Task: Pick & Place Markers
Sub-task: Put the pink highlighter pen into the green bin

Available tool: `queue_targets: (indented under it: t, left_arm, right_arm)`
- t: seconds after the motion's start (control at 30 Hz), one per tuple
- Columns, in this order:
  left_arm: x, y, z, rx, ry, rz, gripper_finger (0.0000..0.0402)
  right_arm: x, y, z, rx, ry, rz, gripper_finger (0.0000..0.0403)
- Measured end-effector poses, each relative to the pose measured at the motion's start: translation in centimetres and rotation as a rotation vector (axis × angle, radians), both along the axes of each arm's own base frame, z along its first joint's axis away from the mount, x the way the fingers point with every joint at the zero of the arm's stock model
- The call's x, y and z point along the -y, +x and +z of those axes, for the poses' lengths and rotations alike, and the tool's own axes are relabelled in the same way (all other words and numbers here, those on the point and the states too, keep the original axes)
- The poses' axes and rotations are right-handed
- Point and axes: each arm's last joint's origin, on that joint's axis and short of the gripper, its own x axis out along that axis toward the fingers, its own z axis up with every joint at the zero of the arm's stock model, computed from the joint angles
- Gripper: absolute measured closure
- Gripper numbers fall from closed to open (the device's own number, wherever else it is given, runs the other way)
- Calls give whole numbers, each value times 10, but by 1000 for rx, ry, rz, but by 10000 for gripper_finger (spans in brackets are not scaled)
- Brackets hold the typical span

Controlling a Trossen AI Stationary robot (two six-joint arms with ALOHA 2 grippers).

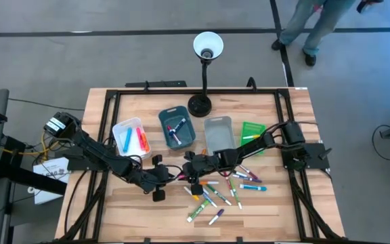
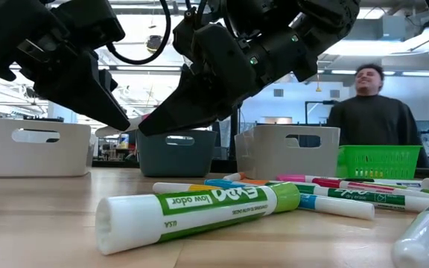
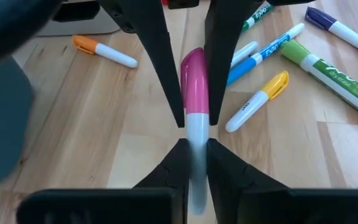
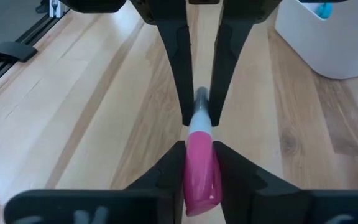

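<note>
Pink marker being gripped by both pincers above the desk [image 1: 147, 210].

The pink marker [image 3: 194, 93] is being clenched at its white barrel by the left pincer [image 3: 194, 163] and at its cap by the right pincer [image 4: 199, 163]; uneven pulling is risking a drop onto the loose markers [image 1: 225, 193].

- A pink-capped white marker [image 3: 194, 118] hangs level above the table's middle, pinched at each end between claw fingers.
- Loose markers [image 1: 223, 192] lie scattered toward the front edge.
- Others sit in bins.
</note>
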Motion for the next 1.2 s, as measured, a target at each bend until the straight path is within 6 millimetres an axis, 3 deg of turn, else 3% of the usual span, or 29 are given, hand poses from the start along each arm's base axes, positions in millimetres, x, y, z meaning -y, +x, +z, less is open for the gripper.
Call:
queue_targets:
  t: [0.33, 0.7, 0.8, 0.93, 1.2]
  left_arm:
    - [0, 0, 0, -7, -14, -1, 364]
    - [-1, 0, 1, 10, 11, 11, 306]
    - [-2, -1, 8, 45, 45, 18, 295]
    - [-6, -4, 23, 115, 77, 59, 286]
    - [-11, -11, 50, 214, 30, 83, 286]
  right_arm:
    - [0, 0, 0, 6, 1, 0, 361]
    - [0, -5, 7, -41, 2, -4, 356]
    - [3, -13, 23, -86, -17, -25, 364]
    - [7, -34, 58, -152, -44, -31, 367]
    - [33, -110, 127, -354, -243, -314, 377]
